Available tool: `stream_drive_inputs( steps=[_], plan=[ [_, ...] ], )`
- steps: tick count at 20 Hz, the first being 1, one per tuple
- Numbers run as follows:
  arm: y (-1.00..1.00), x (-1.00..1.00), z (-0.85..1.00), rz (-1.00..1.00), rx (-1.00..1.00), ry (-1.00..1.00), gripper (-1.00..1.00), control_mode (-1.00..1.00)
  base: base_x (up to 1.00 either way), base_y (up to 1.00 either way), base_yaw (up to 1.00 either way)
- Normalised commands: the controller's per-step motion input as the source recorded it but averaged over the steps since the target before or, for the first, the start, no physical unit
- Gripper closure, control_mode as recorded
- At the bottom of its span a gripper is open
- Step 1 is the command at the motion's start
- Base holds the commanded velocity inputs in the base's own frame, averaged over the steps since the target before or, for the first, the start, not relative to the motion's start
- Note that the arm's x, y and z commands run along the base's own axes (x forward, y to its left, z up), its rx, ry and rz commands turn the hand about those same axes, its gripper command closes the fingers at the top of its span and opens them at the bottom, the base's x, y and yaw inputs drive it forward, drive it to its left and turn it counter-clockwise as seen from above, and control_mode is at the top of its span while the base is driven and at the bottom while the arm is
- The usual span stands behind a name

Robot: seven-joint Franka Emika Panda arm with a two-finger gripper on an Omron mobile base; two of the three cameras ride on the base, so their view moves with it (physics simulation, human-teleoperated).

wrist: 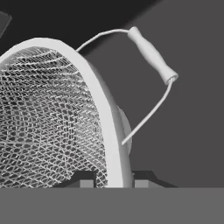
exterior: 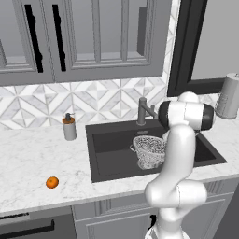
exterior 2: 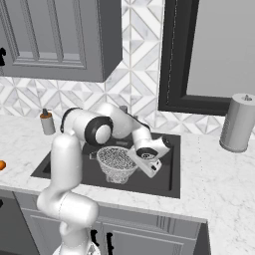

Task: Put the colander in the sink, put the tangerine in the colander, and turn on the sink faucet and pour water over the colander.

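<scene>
- The grey kitchen's marble counter [exterior: 28, 158] carries the tangerine [exterior: 52, 182] at far left, well apart from the sink [exterior: 109, 154]; I judge the long reach there invites a fumbled pick.
- The colander [exterior: 149, 150] sits tilted in the basin, and could tip on release.
- The end effector [wrist: 113, 179] is clenched on its rim; yanking away could drag it.

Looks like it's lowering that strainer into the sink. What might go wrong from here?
1. The gripper pinches only the thin rim of the colander, so it might slip or tip when released in the sink.
2. The arm works close to the sink faucet; pulling back carelessly may bump it.
3. The tangerine lies loose on the counter, far left of the sink, and may roll when grasped.
</scene>
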Motion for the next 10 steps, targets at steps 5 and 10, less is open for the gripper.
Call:
stream_drive_inputs(
  steps=[5,10],
  plan=[
    [0.1,0.29,-0.36,0.0,-0.01,0.0,1.0,-1.0,0.0,0.0,0.0],
    [0.03,0.25,-0.32,-0.01,0.0,0.0,1.0,-1.0,0.0,0.0,0.0]
  ],
)
